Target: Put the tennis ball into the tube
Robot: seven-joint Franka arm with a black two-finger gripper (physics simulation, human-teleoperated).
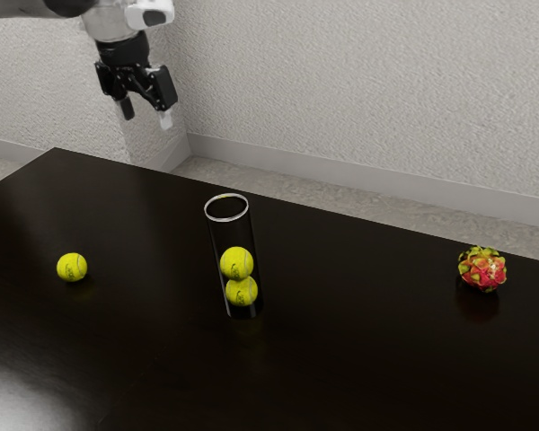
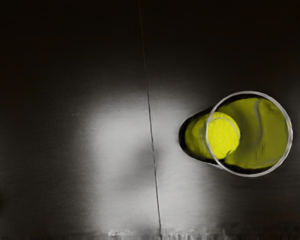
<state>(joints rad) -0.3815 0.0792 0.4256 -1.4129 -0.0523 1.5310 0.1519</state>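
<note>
High above the table, my gripper (image 1: 146,114) hangs with its two fingers apart and nothing between them. A loose yellow tennis ball (image 1: 72,268) rests on the table toward the exterior view's left. The clear tube (image 1: 227,207) stands upright with a pale rim around its uncovered top. Inside it, one tennis ball (image 1: 236,263) sits on another tennis ball (image 1: 242,291). From my hand, the tube (image 2: 291,135) is seen from above, with a bright yellow ball (image 2: 224,136) showing through it.
A red and yellow-green dragon fruit (image 1: 482,269) lies on the dark table (image 1: 359,359) toward the exterior view's right. Behind the table's far edge rises a pale textured wall (image 1: 359,99). A thin dark line (image 2: 150,120) crosses the tabletop beside the tube.
</note>
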